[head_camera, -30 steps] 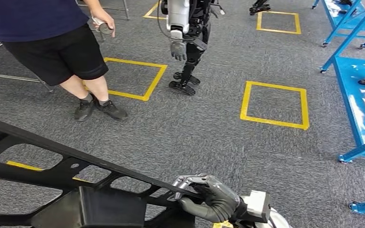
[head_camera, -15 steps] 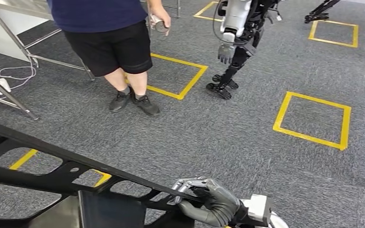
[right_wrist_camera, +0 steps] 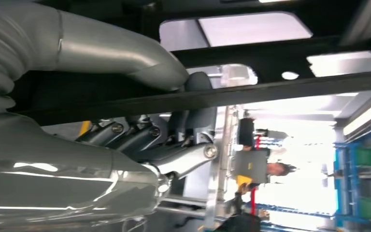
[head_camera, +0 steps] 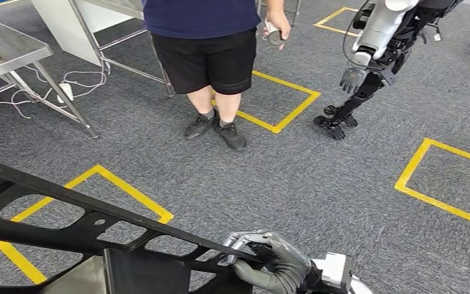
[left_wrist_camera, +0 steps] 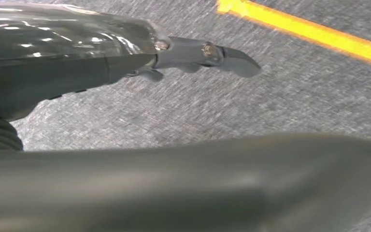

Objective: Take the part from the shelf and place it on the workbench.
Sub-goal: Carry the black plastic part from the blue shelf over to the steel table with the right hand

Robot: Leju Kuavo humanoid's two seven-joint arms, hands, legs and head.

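Low in our head view, the part (head_camera: 79, 229) stretches from the left edge toward our right hand (head_camera: 272, 263): a long black frame, matte, with slanted bars and rounded cut-out windows through which the grey carpet (head_camera: 294, 184) and yellow floor tape (head_camera: 128, 193) show. We carry it above the floor, well apart from the steel workbench (head_camera: 6, 46) at upper left. Our right hand wraps its fingers (right_wrist_camera: 145, 140) over one thin bar, thumb on the opposite side, gripping it. Our left hand (left_wrist_camera: 125, 63) holds nothing. Ahead, a person (head_camera: 211, 55) in black shorts stands beside another humanoid robot (head_camera: 373, 55).
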